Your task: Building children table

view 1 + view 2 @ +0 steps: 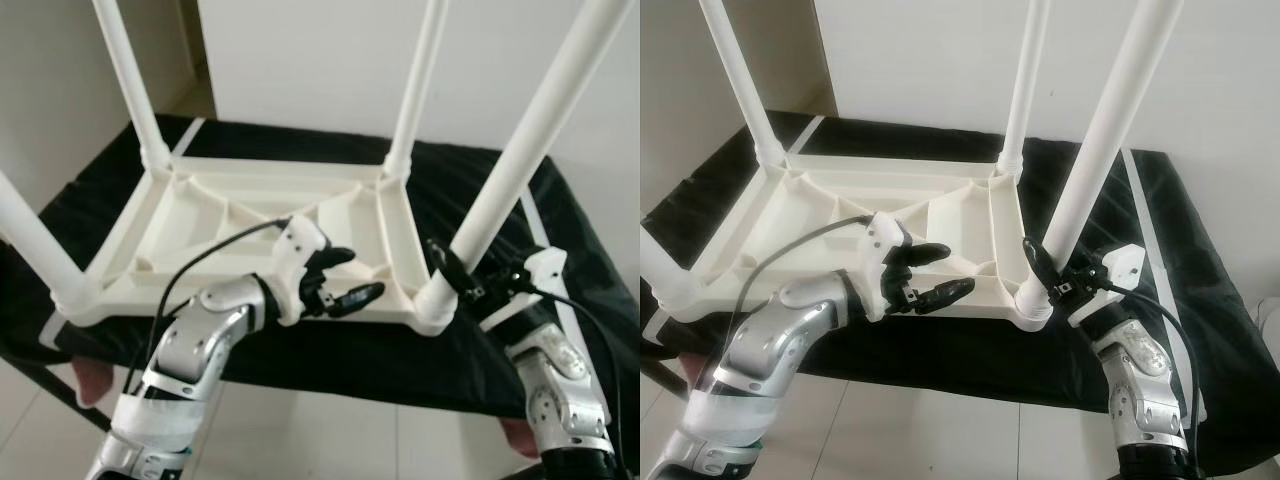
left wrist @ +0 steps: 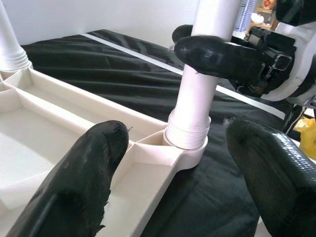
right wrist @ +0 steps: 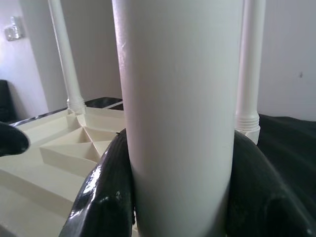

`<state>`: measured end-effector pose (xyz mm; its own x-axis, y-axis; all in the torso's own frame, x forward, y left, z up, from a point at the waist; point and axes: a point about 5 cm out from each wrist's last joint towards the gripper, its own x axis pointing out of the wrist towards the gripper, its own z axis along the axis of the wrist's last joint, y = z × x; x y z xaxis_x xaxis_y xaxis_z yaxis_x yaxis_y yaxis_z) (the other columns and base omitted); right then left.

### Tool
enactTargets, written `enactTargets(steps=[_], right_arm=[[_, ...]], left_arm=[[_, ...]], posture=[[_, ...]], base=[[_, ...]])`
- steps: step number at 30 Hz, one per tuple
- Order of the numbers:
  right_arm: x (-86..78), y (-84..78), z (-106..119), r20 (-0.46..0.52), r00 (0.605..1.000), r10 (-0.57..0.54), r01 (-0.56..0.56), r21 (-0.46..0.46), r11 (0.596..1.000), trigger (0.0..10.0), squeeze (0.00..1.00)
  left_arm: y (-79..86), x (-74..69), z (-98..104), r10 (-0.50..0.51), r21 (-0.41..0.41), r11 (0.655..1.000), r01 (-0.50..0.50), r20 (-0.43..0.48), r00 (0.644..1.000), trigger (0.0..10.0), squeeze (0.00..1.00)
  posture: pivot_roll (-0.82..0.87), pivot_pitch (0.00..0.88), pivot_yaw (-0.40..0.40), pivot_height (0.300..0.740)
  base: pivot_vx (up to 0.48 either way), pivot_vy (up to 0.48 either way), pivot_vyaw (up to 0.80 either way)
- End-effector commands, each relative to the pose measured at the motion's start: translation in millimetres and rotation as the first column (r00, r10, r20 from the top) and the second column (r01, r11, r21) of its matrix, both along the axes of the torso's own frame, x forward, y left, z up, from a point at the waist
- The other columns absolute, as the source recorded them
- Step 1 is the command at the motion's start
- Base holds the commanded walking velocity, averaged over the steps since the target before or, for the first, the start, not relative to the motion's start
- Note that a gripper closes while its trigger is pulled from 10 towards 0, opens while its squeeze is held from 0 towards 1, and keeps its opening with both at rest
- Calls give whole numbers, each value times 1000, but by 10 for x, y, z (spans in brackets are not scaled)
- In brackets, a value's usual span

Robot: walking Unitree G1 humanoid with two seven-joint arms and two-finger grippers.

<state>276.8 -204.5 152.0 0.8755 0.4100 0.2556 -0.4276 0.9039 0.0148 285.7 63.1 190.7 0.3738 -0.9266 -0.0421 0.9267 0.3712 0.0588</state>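
Left eye view cuts off all four white legs at the top and left edges, and the far ends of the black cloth run out of frame. An upturned white table top lies on that cloth, ribs up. The right gripper is clamped around the near-right leg just above its socket, fingers pressed to both sides. The left gripper hovers over the table top's near rim, fingers spread apart, pointing toward that same leg.
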Motion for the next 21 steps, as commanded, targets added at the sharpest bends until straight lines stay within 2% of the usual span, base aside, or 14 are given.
enactTargets(steps=[1, 3, 7, 8, 9, 12, 13, 14, 16, 17, 21], right_arm=[[-53, 7, -409, -222, 972, -79, 88, 33, 996, 10000, 0], [-55, 84, -385, -196, 970, -141, 150, 33, 988, 10000, 0], [-60, 116, -374, -185, 970, -157, 167, 39, 985, 10000, 0], [-66, 190, -390, -182, 959, -216, 224, 24, 974, 10000, 0], [-66, 190, -390, -182, 959, -216, 224, 24, 974, 10000, 0], [-109, 378, -425, -157, 906, -394, 400, 13, 916, 10000, 0], [-116, 419, -463, -174, 871, -460, 466, -9, 885, 10000, 0], [-119, 470, -505, -211, 847, -487, 500, 9, 866, 10000, 0], [-120, 502, -529, -238, 834, -497, 517, 25, 856, 10000, 0], [-120, 510, -542, -251, 812, -527, 550, 26, 835, 10000, 0], [-122, 532, -542, -260, 804, -534, 560, 34, 828, 10000, 0]], left_arm=[[19, 31, 25, 43, 4, 999, -43, 10, 999, 10000, 0], [19, 30, 15, 47, 3, 999, -47, 6, 999, 10000, 0], [18, 26, 10, 46, 3, 999, -46, 3, 999, 10000, 0], [10, 22, -6, 48, 3, 999, -48, -2, 999, 10000, 0], [10, 22, -6, 48, 3, 999, -48, -2, 999, 10000, 0], [-9, 10, -48, 50, 6, 999, -50, -13, 999, 10000, 0], [-15, 10, -59, 48, 10, 999, -48, -14, 999, 10000, 0], [-19, 11, -63, 48, 11, 999, -48, -15, 999, 10000, 0], [-20, 12, -64, 48, 12, 999, -48, -15, 999, 10000, 0], [-25, 15, -63, 49, 12, 999, -48, -15, 999, 10000, 0], [-28, 18, -62, 53, 7, 999, -53, -20, 998, 10000, 0]], posture=[[17, 41, 19, 740], [18, 41, 16, 740], [19, 40, 12, 740], [20, 40, 8, 740], [20, 40, 8, 740], [16, 39, 7, 740], [17, 39, 4, 740], [17, 39, 4, 740], [17, 39, 4, 740], [20, 35, -2, 740], [21, 33, -4, 740]], base=[[0, 0, 0], [0, 0, 0], [0, 0, 0], [0, 0, 0], [0, 0, 0], [0, 0, 0], [0, 0, 0], [0, 0, 0], [0, 0, 0], [0, 0, 0], [0, 0, 0]])
